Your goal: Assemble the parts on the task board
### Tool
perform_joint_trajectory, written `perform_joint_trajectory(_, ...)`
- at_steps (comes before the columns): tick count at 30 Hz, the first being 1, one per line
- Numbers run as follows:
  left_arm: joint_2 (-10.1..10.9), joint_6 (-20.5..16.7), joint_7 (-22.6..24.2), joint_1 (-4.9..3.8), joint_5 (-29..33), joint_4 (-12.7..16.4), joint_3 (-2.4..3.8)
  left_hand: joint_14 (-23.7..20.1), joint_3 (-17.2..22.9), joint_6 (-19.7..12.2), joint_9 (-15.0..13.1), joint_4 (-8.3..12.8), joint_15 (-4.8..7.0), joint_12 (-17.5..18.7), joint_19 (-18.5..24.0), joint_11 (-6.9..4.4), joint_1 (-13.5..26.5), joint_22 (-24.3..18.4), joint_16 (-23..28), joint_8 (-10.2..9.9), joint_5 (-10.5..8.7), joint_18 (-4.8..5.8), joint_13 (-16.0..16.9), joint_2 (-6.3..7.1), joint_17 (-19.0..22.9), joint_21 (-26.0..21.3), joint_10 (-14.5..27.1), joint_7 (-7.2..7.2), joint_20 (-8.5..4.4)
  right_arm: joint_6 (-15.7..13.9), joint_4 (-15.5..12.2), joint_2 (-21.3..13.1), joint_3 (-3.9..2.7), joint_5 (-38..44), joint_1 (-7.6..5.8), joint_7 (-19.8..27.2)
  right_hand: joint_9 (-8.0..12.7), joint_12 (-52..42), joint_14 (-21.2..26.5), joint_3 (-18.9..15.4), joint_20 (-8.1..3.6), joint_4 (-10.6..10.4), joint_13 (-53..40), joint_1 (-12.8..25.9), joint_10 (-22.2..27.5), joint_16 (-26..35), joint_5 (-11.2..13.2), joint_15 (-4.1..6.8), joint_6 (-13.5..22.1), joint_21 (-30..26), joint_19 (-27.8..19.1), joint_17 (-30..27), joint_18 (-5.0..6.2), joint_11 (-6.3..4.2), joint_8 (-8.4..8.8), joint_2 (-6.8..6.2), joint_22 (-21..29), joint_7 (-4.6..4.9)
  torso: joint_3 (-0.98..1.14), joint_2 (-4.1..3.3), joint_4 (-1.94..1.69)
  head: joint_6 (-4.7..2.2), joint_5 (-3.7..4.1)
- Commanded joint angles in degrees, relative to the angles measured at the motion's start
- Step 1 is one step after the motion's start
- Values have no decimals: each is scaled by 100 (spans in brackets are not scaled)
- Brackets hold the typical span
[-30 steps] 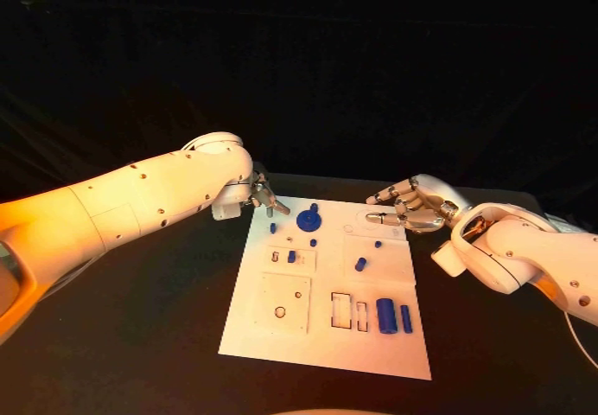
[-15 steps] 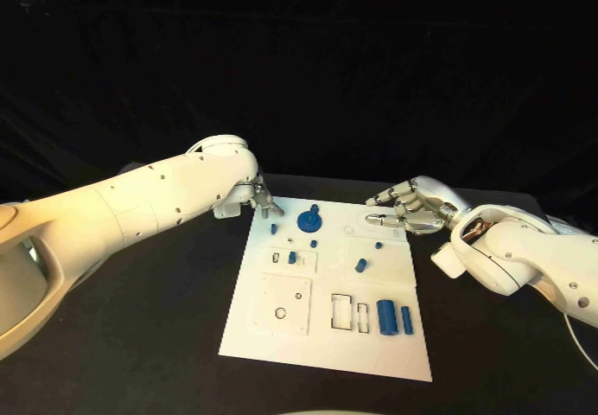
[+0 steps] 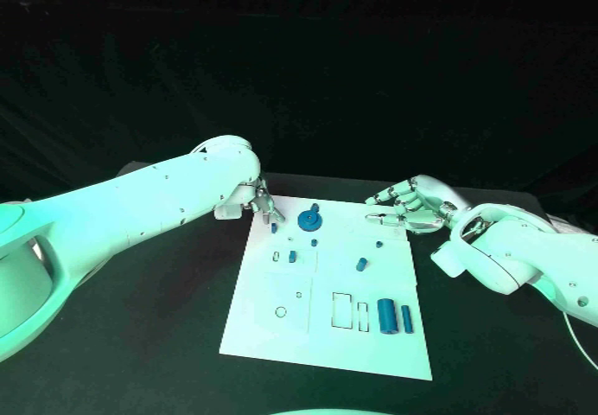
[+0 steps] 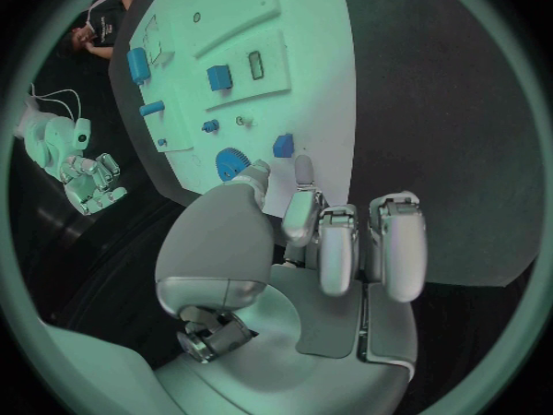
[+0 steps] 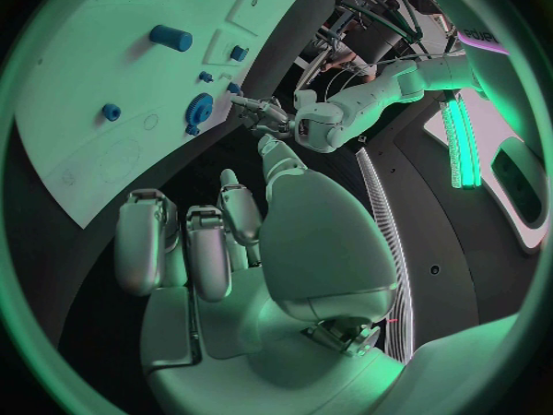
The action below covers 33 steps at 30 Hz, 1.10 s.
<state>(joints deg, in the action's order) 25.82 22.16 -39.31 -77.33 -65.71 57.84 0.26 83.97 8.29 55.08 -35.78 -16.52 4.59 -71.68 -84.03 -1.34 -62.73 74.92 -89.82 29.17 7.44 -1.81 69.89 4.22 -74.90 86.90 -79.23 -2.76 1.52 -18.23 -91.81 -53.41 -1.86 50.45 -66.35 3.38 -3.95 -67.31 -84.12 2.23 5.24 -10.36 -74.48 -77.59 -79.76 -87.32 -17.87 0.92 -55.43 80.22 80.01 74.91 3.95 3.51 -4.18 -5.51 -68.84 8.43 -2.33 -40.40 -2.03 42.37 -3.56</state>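
The white task board [image 3: 324, 341] lies in the middle of the table. A round blue gear-like part [image 3: 309, 222] sits near its far edge, with a small blue part [image 3: 273, 228] beside it. My left hand [image 3: 264, 204] hovers at the board's far left corner, fingers apart and pointing down, holding nothing; the left wrist view shows the gear-like part [image 4: 234, 163] just beyond its fingertips [image 4: 303, 171]. My right hand [image 3: 406, 207] hangs over the far right corner, fingers loosely bent and holding nothing. Two blue cylinders [image 3: 386, 314] lie near the board's front right.
More small blue parts [image 3: 361, 264] stand around the board's middle, next to outlined recesses [image 3: 340, 309]. Black table [image 3: 149, 328] surrounds the board on every side. The right wrist view shows my left hand [image 5: 271, 115] across the board [image 5: 92, 74].
My left arm has shifted slightly while its hand stays at the board's far left corner. The right hand and the parts have not moved.
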Motion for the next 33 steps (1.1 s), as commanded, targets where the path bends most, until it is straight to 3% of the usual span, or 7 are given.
perform_joint_trajectory(1, -25, 233, 76, 5, 136, 8, -3, 603, -31, 46, -1, 15, 14, -35, -433, -5, -95, 1124, -18, 40, 23, 80, 12, -10, -1510, 21, -27, 12, 9, 84, 3, 10, 0, 30, 6, 31, -9, 12, -480, -35, -23, 6, 2, 48, -14, 19, -31, 12, -41, -32, -22, 1079, 37, -32, -18, 31, -3, -16, 0, 1, 1, -8, -4)
perform_joint_trajectory(33, -87, 318, 43, 42, 181, -83, -11, 603, 218, 90, -15, 210, 52, -33, -427, -50, -726, 1124, -18, 2, 26, 78, 10, -247, -1510, 14, -56, 61, -31, 103, 16, 26, 1, 31, 18, 41, -9, 12, -480, -35, -23, 6, 2, 48, -14, 19, -31, 12, -41, -32, -22, 1079, 37, -32, -18, 31, -3, -16, -1, -3, 6, 2, -9)
